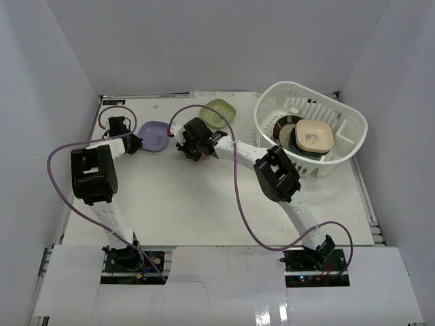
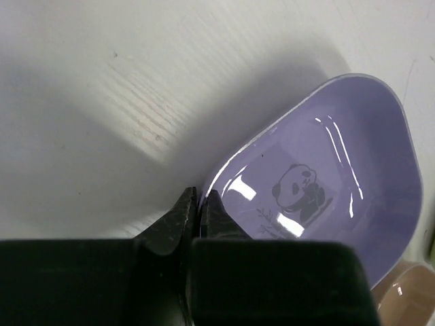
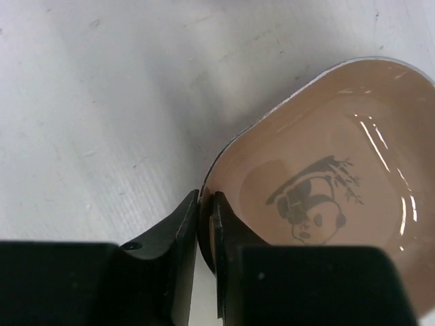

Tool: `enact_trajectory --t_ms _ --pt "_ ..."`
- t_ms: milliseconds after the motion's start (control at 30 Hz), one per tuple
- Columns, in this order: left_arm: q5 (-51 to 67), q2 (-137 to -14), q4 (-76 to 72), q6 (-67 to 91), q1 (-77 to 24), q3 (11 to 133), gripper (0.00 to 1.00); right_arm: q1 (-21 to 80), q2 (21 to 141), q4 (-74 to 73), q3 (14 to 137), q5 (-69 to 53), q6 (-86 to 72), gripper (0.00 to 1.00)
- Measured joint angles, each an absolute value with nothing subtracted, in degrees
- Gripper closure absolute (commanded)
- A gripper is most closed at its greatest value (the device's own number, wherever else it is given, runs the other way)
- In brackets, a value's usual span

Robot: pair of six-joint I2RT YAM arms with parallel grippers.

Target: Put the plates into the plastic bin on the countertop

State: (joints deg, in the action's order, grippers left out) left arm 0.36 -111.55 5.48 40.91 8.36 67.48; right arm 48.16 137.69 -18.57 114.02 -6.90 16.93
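Observation:
My left gripper (image 1: 134, 142) (image 2: 197, 204) is shut on the near rim of the lavender dish (image 1: 155, 136) (image 2: 319, 183), which has a panda print. My right gripper (image 1: 194, 141) (image 3: 206, 204) is shut on the rim of the brown panda dish (image 3: 319, 190); in the top view the gripper mostly hides that dish. A corner of the brown dish also shows in the left wrist view (image 2: 408, 292). The green dish (image 1: 219, 112) lies on the countertop (image 1: 204, 204) behind the right gripper. The white plastic bin (image 1: 272, 102) at the back right holds a yellow dish (image 1: 314, 136) and the dark-rimmed round plate (image 1: 285, 128).
Pale grey wall panels (image 1: 54, 81) enclose the countertop on three sides. Purple cables (image 1: 238, 197) loop over the table from both arms. The two grippers and their dishes sit close together at the back left.

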Motion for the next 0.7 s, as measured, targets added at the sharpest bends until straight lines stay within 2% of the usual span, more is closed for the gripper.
enact_trajectory --t_ms 67,267,400,533,700 --pt "0.4 -111.5 5.5 40.6 8.4 67.5 1.0 49.5 135.0 -16.5 110.6 -5.5 16.9 0.92" --pt "0.4 -108.7 6.0 40.0 8.6 64.5 1.0 53.6 121.9 -14.8 100.7 -1.8 15.0 0.92" --pt "3.5 -100.7 6.4 40.5 8.5 58.5 1.0 53.9 108.7 -14.5 96.6 5.1 15.9 0.92" --pt "5.2 -90.3 6.3 40.7 4.2 56.8 1.0 46.7 95.8 -11.2 92.0 10.8 16.5 0.92" --pt "6.9 -80.4 4.2 40.8 -9.6 57.7 1.0 26.7 86.9 -8.4 81.9 14.3 14.6 0.92"
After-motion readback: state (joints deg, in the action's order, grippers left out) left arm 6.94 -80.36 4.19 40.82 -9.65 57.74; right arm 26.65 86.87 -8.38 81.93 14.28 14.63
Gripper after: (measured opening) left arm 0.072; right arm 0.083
